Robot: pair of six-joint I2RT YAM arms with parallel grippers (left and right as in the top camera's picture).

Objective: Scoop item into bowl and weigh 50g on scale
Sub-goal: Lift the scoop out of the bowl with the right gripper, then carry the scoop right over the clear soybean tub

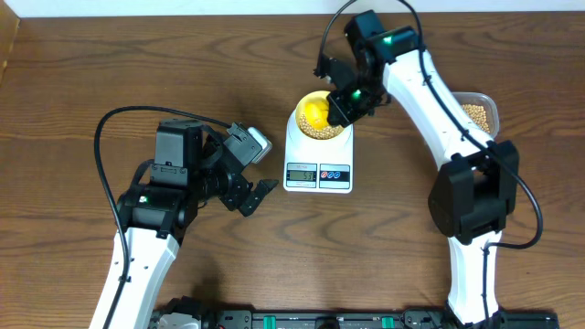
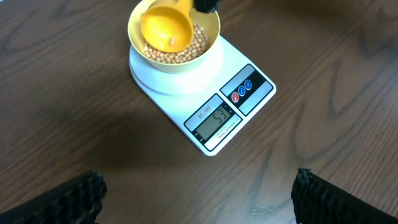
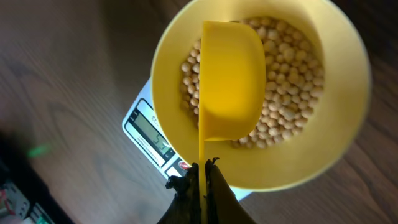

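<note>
The white scale (image 1: 318, 166) stands mid-table with the pale yellow bowl (image 1: 316, 128) on its platform. Tan beans (image 3: 289, 81) lie in the bowl (image 3: 336, 143). My right gripper (image 3: 202, 171) is shut on the thin handle of a brighter yellow scoop (image 3: 233, 81), which is turned on its side over the beans. In the left wrist view the scoop (image 2: 166, 28) shows an empty inside, and the scale (image 2: 249, 99) shows digits on its display. My left gripper (image 2: 199, 199) hovers open over bare wood, left of the scale, with nothing between its fingers (image 2: 68, 202).
A clear tub (image 1: 477, 111) of beans sits at the right, partly behind my right arm. The left gripper (image 1: 256, 178) is a short way left of the scale. Bare wooden table lies all around.
</note>
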